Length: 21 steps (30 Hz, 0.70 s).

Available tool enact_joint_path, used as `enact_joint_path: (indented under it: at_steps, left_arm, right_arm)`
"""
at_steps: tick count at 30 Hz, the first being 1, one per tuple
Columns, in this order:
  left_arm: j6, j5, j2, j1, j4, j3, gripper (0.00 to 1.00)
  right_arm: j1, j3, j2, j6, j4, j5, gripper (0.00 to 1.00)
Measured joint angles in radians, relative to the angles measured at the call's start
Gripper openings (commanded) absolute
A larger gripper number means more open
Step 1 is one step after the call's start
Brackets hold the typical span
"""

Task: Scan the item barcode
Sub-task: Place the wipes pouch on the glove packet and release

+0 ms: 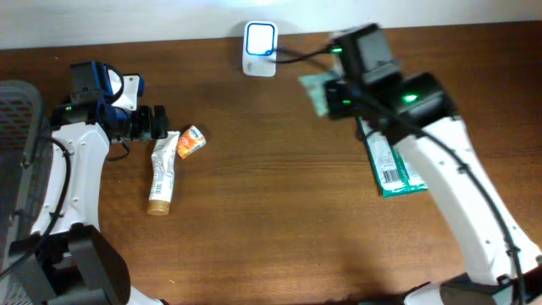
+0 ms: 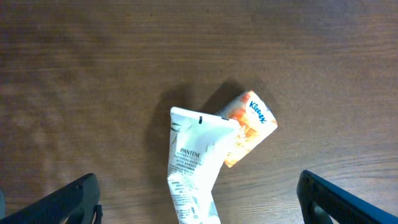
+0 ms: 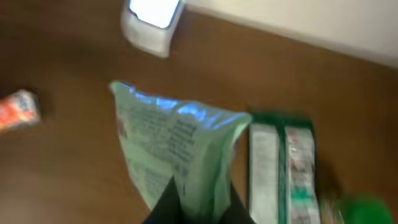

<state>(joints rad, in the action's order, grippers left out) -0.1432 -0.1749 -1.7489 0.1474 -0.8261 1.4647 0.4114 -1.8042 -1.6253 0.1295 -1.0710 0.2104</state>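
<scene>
The right wrist view shows what the arm hides from overhead: the pale green pouch (image 3: pixel 174 140), crumpled and printed with small text, is held above the table (image 1: pixel 271 229) near the white scanner (image 3: pixel 152 18) with its lit face, beside a green-and-white pack (image 3: pixel 286 162) lying flat. The right hand (image 3: pixel 198 208) is pinched tight on the pouch's near edge. The left hand (image 1: pixel 157 123) stands spread wide, holding nothing, above a white Pantene tube (image 2: pixel 189 168) and an orange Kleenex pack (image 2: pixel 249 127).

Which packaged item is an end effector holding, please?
The pale green pouch, pinched by the right end effector; the Pantene tube, Kleenex pack and dark green packet lie on the table.
</scene>
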Motion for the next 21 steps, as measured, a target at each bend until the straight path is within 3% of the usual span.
enact_joint_path:
  at_steps: [2, 5, 7, 9, 10, 11, 12, 14, 16, 21]
  left_arm:
    - [0.0, 0.0, 0.0, 0.0, 0.0, 0.0, 0.99]
    - [0.0, 0.0, 0.0, 0.0, -0.001, 0.0, 0.99]
    - [0.0, 0.0, 0.0, 0.0, 0.0, 0.0, 0.99]
    - [0.0, 0.0, 0.0, 0.0, 0.0, 0.0, 0.99]
    - [0.0, 0.0, 0.0, 0.0, 0.0, 0.0, 0.99]
    - [0.0, 0.0, 0.0, 0.0, 0.0, 0.0, 0.99]
    - [0.0, 0.0, 0.0, 0.0, 0.0, 0.0, 0.99]
    - [0.0, 0.0, 0.0, 0.0, 0.0, 0.0, 0.99]
    - [0.0, 0.0, 0.0, 0.0, -0.003, 0.0, 0.99]
    - [0.0, 0.0, 0.0, 0.0, 0.0, 0.0, 0.99]
  right_arm:
    - [-0.195, 0.012, 0.005, 0.124, -0.163, -0.024, 0.04]
    - [-0.462, 0.125, -0.045, 0.192, -0.146, -0.097, 0.04]
    - [-0.546, 0.189, -0.103, 0.207, -0.101, -0.231, 0.08]
    - [-0.557, 0.199, -0.121, 0.21, -0.103, -0.272, 0.17]
    - [-0.556, 0.199, -0.121, 0.214, -0.106, -0.257, 0.32]
    - [-0.556, 0.199, -0.121, 0.211, -0.113, -0.25, 0.54]
    - [-0.556, 0.199, -0.121, 0.215, -0.129, -0.237, 0.64]
    - [-0.556, 0.199, -0.121, 0.202, -0.172, -0.226, 0.66]
    - [-0.556, 0.091, -0.082, 0.135, -0.346, -0.29, 0.68]
    - [-0.556, -0.028, 0.308, 0.033, -0.503, -0.426, 0.78]
